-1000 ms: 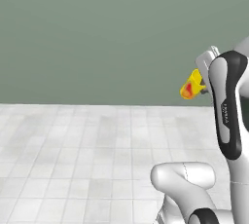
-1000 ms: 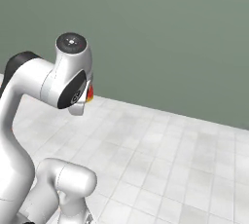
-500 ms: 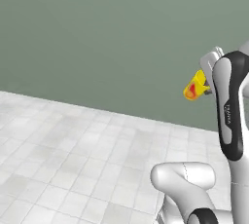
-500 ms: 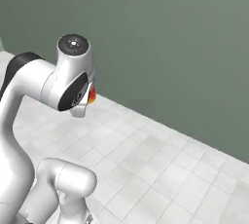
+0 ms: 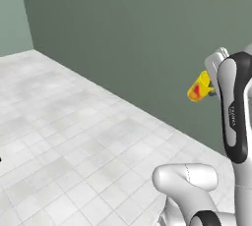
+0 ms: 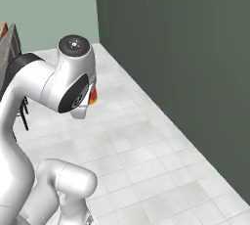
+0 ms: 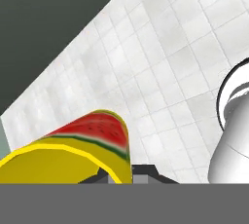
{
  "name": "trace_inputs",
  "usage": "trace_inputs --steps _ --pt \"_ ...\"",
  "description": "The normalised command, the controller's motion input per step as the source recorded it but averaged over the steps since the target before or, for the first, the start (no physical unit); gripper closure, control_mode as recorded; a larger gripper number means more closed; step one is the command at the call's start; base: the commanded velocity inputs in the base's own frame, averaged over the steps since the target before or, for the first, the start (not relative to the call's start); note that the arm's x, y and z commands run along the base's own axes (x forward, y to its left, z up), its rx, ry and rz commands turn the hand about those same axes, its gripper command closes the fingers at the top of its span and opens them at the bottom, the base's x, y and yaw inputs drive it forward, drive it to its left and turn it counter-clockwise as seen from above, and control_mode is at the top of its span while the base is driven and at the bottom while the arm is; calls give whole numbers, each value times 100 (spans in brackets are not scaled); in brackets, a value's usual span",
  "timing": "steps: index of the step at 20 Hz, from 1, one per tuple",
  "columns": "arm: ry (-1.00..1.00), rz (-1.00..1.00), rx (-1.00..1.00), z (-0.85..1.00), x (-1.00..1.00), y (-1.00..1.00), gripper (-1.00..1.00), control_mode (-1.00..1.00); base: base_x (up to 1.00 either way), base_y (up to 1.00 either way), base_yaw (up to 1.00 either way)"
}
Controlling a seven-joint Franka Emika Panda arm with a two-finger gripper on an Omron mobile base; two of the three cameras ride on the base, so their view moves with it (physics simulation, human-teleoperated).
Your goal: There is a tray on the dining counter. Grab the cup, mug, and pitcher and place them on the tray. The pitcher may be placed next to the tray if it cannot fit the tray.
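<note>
The yellow cup (image 5: 199, 87) with its red-orange mark hangs tilted in the air beside my upper arm, high above the floor. A sliver of the cup (image 6: 92, 96) peeks out behind the arm's white joint in the right base view. In the hand view the cup (image 7: 73, 152) lies on its side across the bottom, its watermelon picture facing up. My gripper (image 7: 121, 174) is shut on the cup, with a dark fingertip (image 7: 146, 170) showing by its rim. The tray, mug and pitcher are out of view.
White tiled floor (image 5: 74, 141) spreads below the arm. A dark green wall (image 5: 128, 38) runs close ahead and meets a lighter green wall (image 6: 49, 9) at a corner. A grey-brown furniture edge (image 6: 6, 40) and thin dark legs (image 6: 22, 116) stand at far left.
The whole picture has swung as the base turned. The wall corner and lighter wall have come into view. The cup stays in the gripper at the same place beside the arm.
</note>
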Motion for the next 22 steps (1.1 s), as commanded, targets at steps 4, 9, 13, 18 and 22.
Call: trace_inputs --steps 4,9,13,18,22 --pt "0 0 0 0 0 0 100 100 100 -50 73" --pt "0 0 0 0 0 0 100 100 100 -49 65" --pt "0 0 0 0 0 0 100 100 100 -59 39" --pt "0 0 0 0 0 0 100 100 100 -61 27" --pt "0 0 0 0 0 0 100 100 100 -68 16"
